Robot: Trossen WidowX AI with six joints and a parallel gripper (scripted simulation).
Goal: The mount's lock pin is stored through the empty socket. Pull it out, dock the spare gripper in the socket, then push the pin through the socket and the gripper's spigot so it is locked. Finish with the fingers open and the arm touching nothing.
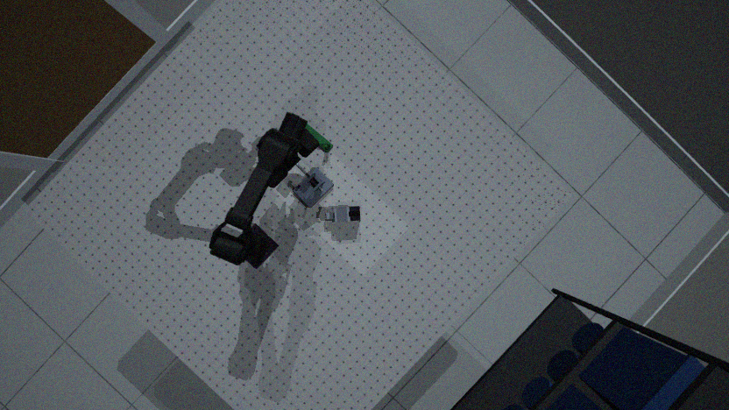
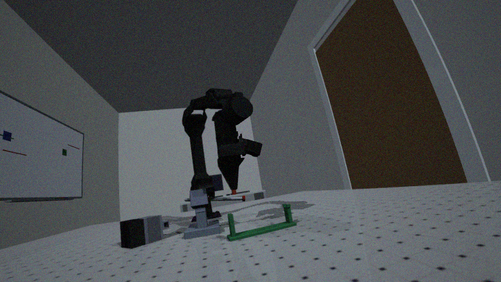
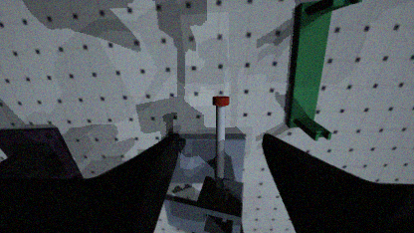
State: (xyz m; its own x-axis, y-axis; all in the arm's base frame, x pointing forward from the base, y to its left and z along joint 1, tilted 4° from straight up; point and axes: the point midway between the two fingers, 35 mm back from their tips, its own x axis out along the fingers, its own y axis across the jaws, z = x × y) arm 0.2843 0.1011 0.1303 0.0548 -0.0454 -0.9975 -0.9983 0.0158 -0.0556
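Lock pin [image 3: 220,134] with red cap seated through the grey mount [image 2: 202,214] socket, hand [image 3: 219,164] poised directly above with fingers spread partway either side and gripping nothing, spare gripper [image 2: 141,231] on the counter [image 2: 350,228] just beside the mount, green rack [image 2: 261,228] near.

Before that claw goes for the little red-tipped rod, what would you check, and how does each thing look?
1. Gripper open and holding nothing: ok.
2. Lock pin lies in the gap between the fingers in the wrist view: ok.
3. Pin in the socket of the mount, not yet pulled: ok.
4. Fingers low enough to close on the pin: cannot tell; the exterior view shows the tips just above its red head.
5. Green rack off to the side, apart from the fingers: ok.
6. Spare gripper lies on the table beside the mount, awaiting docking: ok.
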